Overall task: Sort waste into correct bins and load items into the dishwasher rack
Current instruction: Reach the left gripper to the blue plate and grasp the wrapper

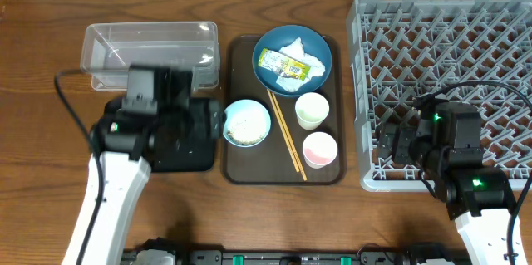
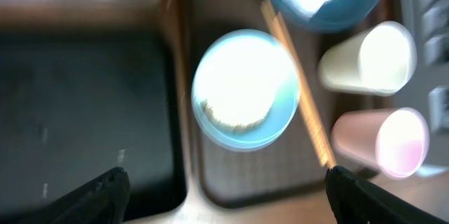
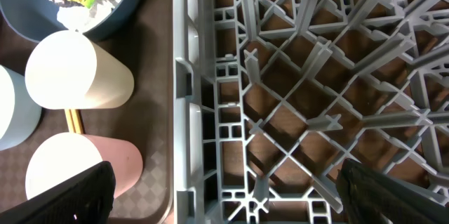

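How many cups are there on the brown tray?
2. The pale cup sits beside the chopsticks, near the plate; the pink cup sits next to it, closer to the robot. None seems hidden.

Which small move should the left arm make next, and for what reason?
Probably lower the left gripper toward the light blue bowl. The gripper looks open and empty, the bowl lies just ahead of it, next to the black tray, and rice scraps sit inside to be tipped out.
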Available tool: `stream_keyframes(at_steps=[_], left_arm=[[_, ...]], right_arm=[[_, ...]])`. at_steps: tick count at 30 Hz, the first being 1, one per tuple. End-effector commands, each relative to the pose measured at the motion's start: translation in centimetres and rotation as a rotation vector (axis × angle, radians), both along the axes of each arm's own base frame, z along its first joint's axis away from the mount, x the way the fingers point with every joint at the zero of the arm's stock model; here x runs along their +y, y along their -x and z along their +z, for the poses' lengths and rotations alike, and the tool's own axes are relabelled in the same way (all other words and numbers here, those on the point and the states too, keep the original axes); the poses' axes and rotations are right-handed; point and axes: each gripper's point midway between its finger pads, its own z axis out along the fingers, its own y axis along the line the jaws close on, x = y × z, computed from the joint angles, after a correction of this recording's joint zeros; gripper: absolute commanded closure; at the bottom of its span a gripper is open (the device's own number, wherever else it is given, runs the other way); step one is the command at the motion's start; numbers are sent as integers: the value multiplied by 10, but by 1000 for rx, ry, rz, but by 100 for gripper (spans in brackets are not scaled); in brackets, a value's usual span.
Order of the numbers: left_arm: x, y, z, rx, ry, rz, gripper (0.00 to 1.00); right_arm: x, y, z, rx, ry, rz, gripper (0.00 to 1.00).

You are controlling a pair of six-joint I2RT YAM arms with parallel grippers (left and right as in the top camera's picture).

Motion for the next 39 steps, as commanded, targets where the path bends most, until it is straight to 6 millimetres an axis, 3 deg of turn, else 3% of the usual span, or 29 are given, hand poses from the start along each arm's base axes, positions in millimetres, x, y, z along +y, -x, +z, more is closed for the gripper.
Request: stream_keyframes(at_steps=[1, 7, 12, 17, 26, 33, 39], left_arm=[[-18, -29, 21, -43, 35, -13, 8], [-57, -85, 27, -67, 75, -39, 8], [-98, -130, 15, -114, 118, -67, 9], [-135, -160, -6, -146, 191, -51, 9], [-176, -179, -74, -5, 311, 98, 10], [-170, -181, -121, 84, 267, 241, 10], [-166, -182, -132, 80, 231, 263, 13]], right_arm=[[-1, -4, 11, -30, 15, 3, 1], [-1, -4, 11, -30, 15, 3, 1], [-1, -3, 11, -30, 15, 3, 1], [-1, -3, 11, -29, 15, 3, 1], [-1, -3, 11, -29, 16, 3, 1], [-2, -1, 9, -19, 16, 3, 1], [-2, -1, 9, -15, 16, 3, 1]])
